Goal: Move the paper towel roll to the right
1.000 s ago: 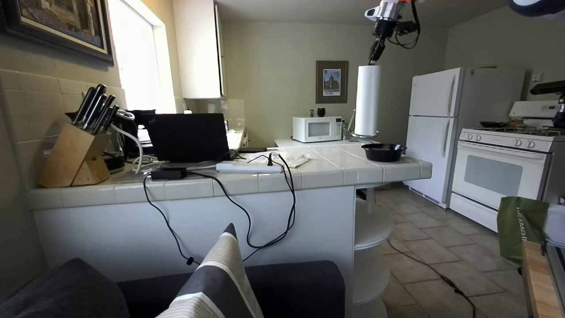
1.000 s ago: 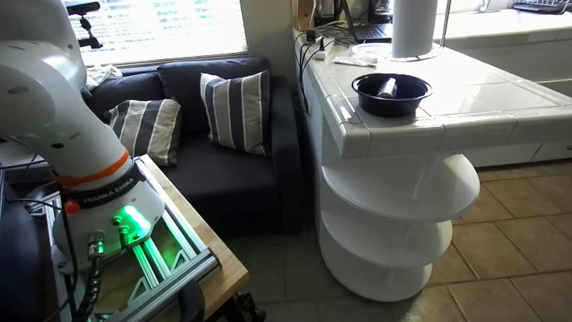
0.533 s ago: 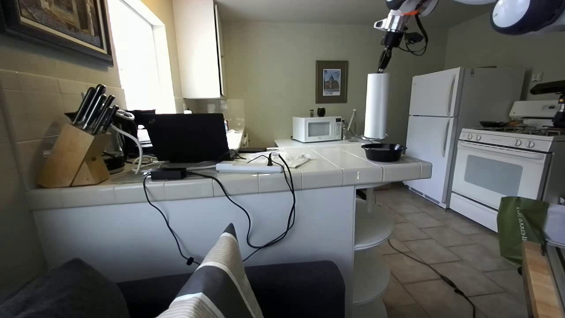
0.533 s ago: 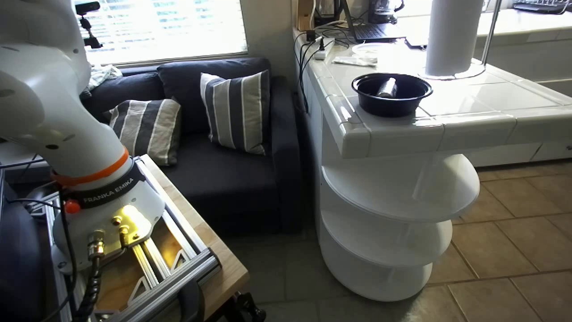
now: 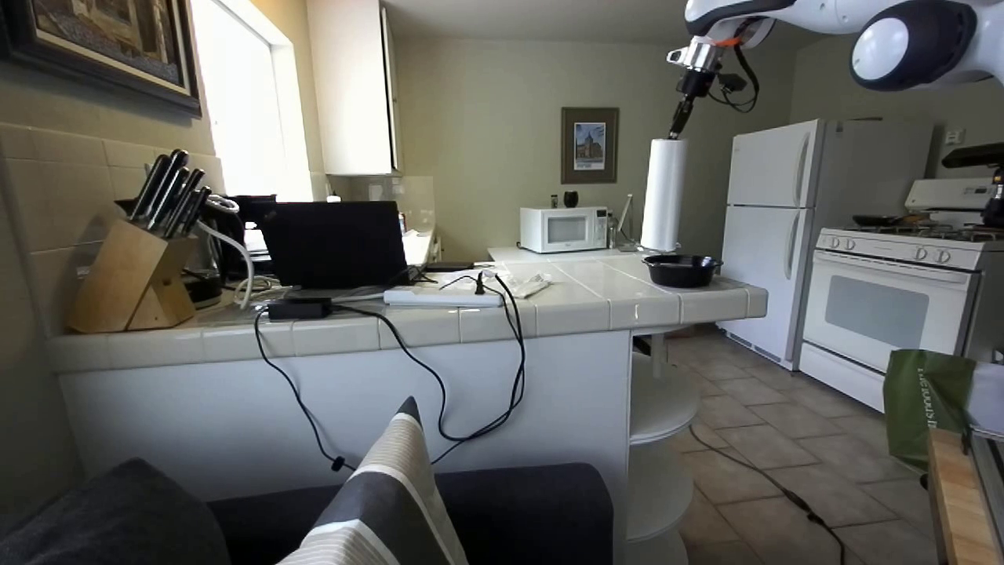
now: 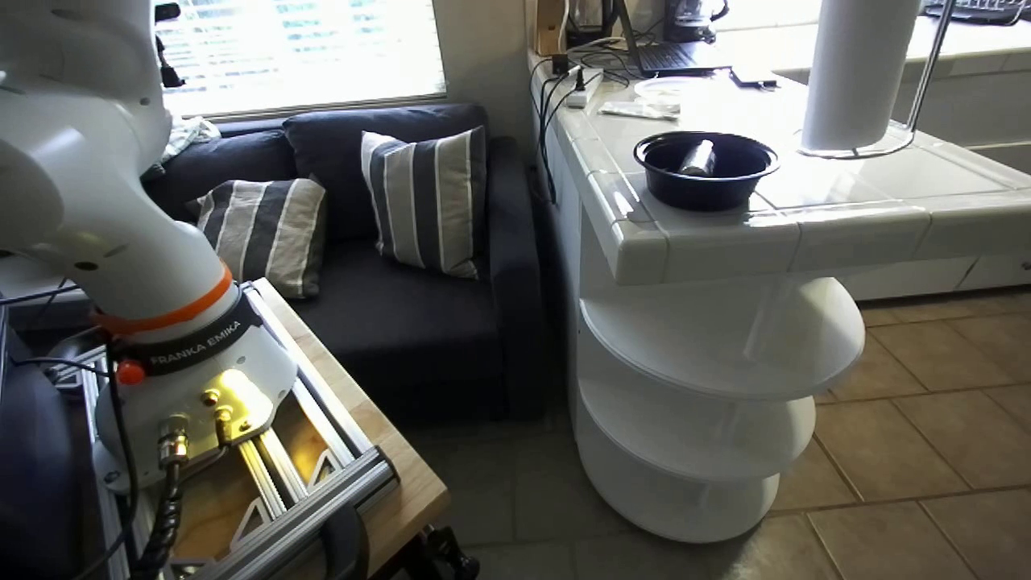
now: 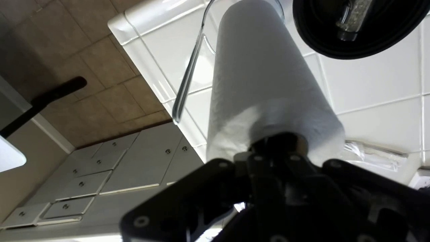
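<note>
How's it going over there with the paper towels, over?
Hand at top of paper towel roll, exact grip unclear. Slight tilt, contact with counter hard to tell. Black bowl close beside it, not touching, could get bumped.

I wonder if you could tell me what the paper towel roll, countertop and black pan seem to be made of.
Paper towel roll: matte white paper, judging by its faint wrinkles in the wrist view.
Countertop: probably glazed ceramic tile, given the glossy highlights and joint lines.
Black pan: perhaps plastic or coated metal; its smooth, dark wall fits both.
</note>
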{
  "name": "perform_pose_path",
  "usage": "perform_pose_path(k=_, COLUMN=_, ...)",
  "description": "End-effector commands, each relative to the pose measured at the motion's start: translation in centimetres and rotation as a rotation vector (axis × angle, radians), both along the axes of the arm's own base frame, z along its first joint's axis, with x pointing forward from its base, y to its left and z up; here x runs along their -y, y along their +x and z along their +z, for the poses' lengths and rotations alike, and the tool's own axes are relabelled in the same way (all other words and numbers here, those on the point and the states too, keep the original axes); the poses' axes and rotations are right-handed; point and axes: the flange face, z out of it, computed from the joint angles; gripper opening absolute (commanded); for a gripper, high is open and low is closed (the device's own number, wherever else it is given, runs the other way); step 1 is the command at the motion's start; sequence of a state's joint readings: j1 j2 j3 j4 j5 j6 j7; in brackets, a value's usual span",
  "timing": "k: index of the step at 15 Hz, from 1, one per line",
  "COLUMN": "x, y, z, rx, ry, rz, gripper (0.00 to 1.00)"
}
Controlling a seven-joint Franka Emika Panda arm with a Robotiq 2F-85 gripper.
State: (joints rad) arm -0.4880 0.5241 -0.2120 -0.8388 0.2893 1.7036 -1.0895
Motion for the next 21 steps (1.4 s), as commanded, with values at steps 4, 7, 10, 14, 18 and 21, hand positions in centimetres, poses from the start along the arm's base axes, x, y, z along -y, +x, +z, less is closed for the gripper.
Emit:
perform_pose_path(k=4, x=1.6, y=1.9, z=-2.0, rx=0.034, ry=0.038, rz=-0.047, gripper=0.02)
perform_pose_path(k=7, x=2.1, y=2.4, z=-3.4, rx=0.03, ry=0.061, rz=-0.062, gripper=0.02)
perform_pose_path(k=10, x=2.3, y=2.8, z=-4.2, rx=0.029, ry=0.079, rz=-0.075, gripper=0.02)
perform_pose_path(k=14, x=2.4, y=3.0, z=-4.7, rx=0.025, ry=0.092, rz=-0.085, gripper=0.02)
perform_pose_path(k=18, x=2.6, y=2.9, z=-4.6, rx=0.022, ry=0.091, rz=-0.088, gripper=0.02)
perform_pose_path(k=21, x=2.6, y=2.7, z=-4.4, rx=0.015, ry=0.086, rz=-0.086, gripper=0.02)
